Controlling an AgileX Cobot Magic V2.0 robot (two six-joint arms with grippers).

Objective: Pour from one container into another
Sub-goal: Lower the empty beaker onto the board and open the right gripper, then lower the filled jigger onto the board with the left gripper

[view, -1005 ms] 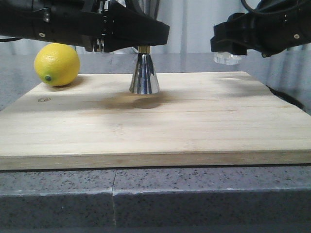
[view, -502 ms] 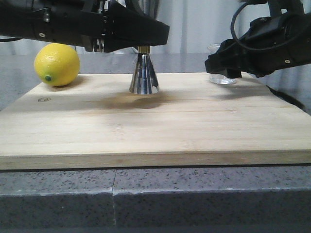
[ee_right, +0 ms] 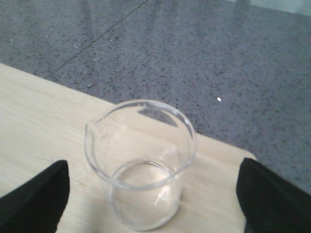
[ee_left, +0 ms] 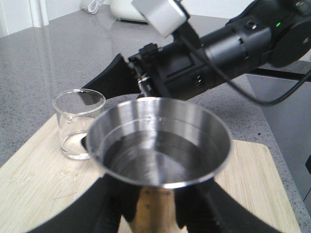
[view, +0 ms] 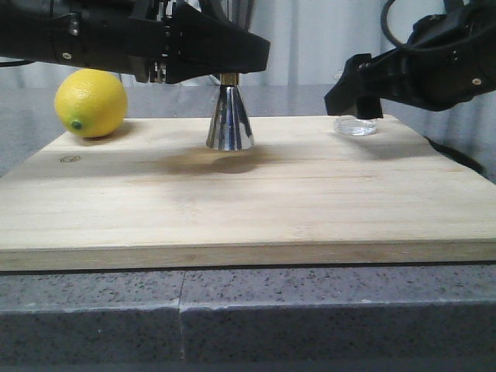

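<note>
Beaker (ee_right: 141, 162) upright on board (view: 232, 194), far right corner, apparently empty. Right end effector (ee_right: 146, 194) spread wide, fingers flanking it, no contact. Jigger (ee_left: 158, 145) upright mid-board, left end effector (ee_left: 155, 213) clamped at its waist. Right arm nearer the beaker; judged next: retreat clear along its approach line.

a kitchen: speckled grey stone counter (view: 93, 318), wooden cutting board (view: 248, 201), lemon (view: 91, 102), white appliance (ee_left: 127, 9).
</note>
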